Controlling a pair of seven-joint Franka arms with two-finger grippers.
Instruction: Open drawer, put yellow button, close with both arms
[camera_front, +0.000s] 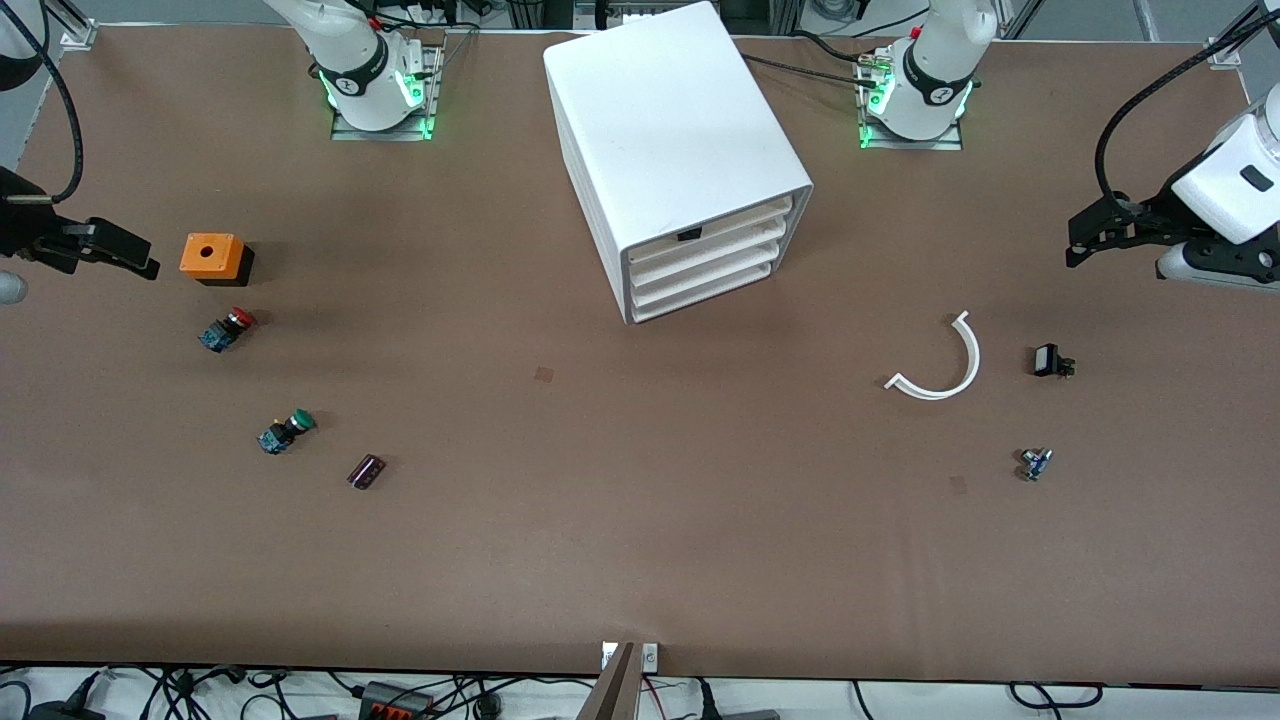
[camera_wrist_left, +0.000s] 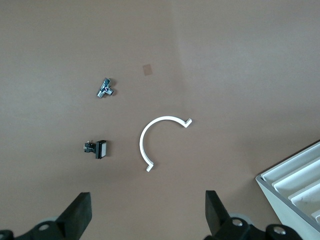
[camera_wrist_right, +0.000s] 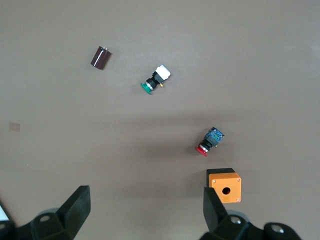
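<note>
Two grippers spread, you hold nothing | left gripper (camera_front: 1085, 240) away from cabinet's (camera_front: 670, 130) drawer (camera_front: 715, 228) | right gripper (camera_front: 125, 255) beside orange box (camera_front: 212, 256)

surface: brown table (camera_front: 640, 540), matte, faintly creased | near edge: black cables (camera_front: 420, 692) along a white strip | base plates: green lights (camera_front: 428, 125) | lighting: even, soft shadows

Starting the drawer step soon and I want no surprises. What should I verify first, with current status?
1. Top drawer shut, front unobstructed: ok.
2. Left end effector open, empty, above the table at the left arm's end: ok.
3. Right end effector open, empty, above the right arm's end: ok.
4. Yellow button in sight: not ok; only the red button and green button show.
</note>
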